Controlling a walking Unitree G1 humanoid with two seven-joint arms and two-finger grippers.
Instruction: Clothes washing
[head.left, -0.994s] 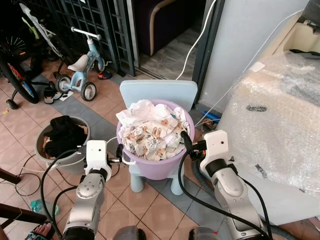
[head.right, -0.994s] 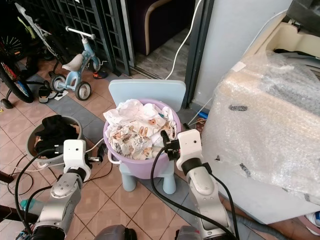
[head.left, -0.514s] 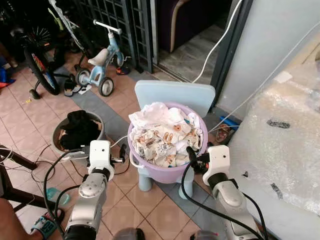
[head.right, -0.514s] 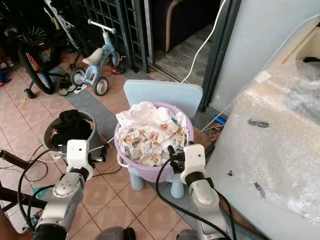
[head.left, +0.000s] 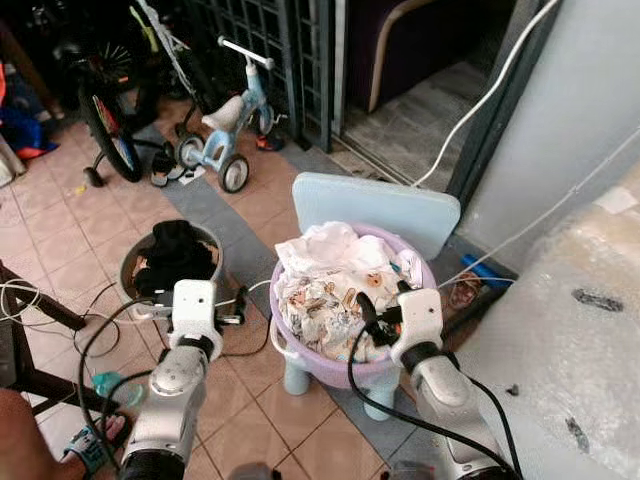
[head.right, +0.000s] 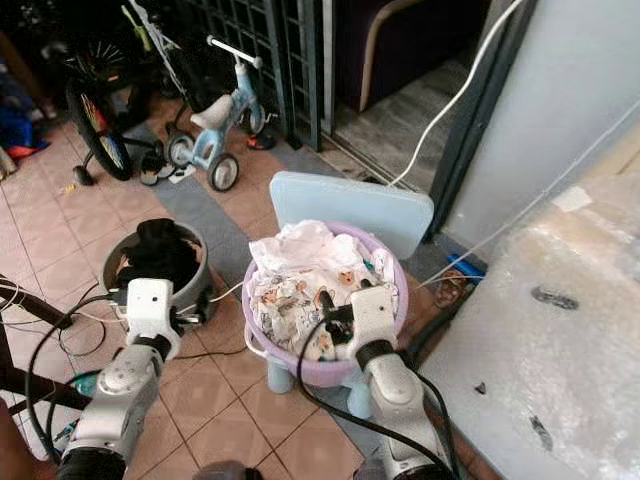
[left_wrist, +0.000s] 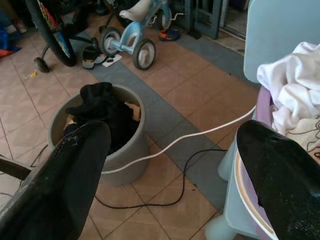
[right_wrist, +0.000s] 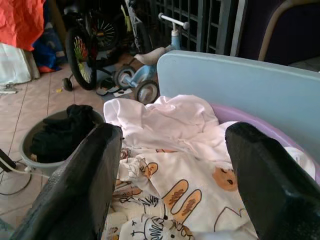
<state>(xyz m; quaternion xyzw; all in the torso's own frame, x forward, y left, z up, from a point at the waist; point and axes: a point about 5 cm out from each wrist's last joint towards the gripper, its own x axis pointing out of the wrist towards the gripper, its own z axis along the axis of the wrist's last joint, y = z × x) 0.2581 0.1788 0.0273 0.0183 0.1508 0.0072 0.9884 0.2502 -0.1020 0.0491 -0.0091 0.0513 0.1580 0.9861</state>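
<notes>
We see the purple basin (head.left: 330, 362) of printed clothes (head.left: 335, 290) on a blue chair (head.left: 375, 205), center frame. Our right gripper (head.left: 364, 312) hovers over the clothes, fingers apart. Our left gripper (head.left: 238, 305), also spread, sits beside the gray bucket (head.left: 135, 272).

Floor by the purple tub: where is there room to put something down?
Bare tiles lie left of the grey bucket, toward the bikes. Between the bucket and the purple tub, cords cross the floor. The tub brims with clothes.
</notes>
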